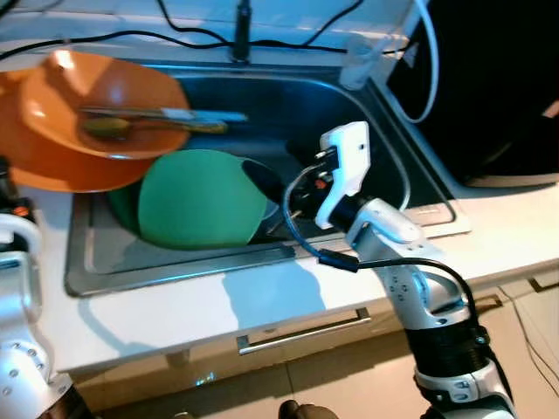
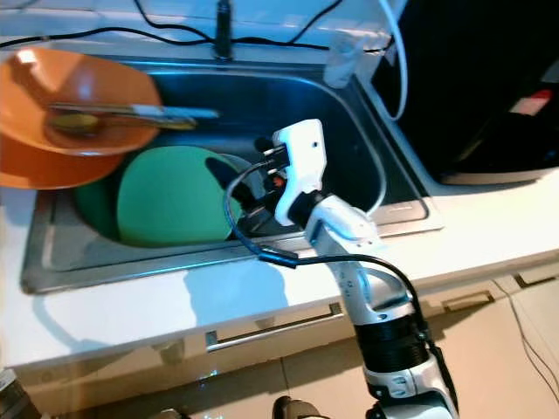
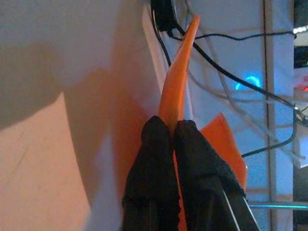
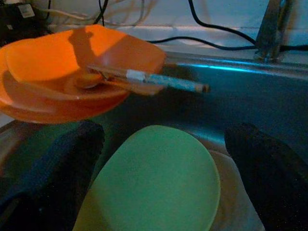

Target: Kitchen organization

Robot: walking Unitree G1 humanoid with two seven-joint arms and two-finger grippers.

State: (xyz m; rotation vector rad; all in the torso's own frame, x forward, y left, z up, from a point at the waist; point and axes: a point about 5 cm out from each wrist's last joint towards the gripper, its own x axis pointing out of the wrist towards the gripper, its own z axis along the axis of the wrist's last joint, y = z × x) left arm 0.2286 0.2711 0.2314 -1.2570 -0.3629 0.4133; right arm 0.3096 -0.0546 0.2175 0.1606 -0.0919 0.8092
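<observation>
An orange bowl (image 1: 96,96) rests on an orange plate (image 1: 52,166) over the sink's left rim. Chopsticks (image 1: 175,113) and a spoon (image 1: 113,128) lie across the bowl. In the left wrist view my left gripper (image 3: 172,126) is shut on the orange plate's rim (image 3: 175,82). A green dish (image 1: 201,199) lies upside down in the steel sink (image 1: 384,131), with something white (image 4: 231,192) under its edge. My right gripper (image 4: 166,132) hangs open just above the green dish, its fingers (image 4: 57,159) spread to either side and touching nothing.
A faucet (image 1: 241,35) and black cables (image 1: 131,37) run along the back wall. A large black appliance (image 1: 498,87) stands on the counter to the right. The white counter front (image 1: 175,305) with a drawer handle (image 1: 301,333) lies below the sink.
</observation>
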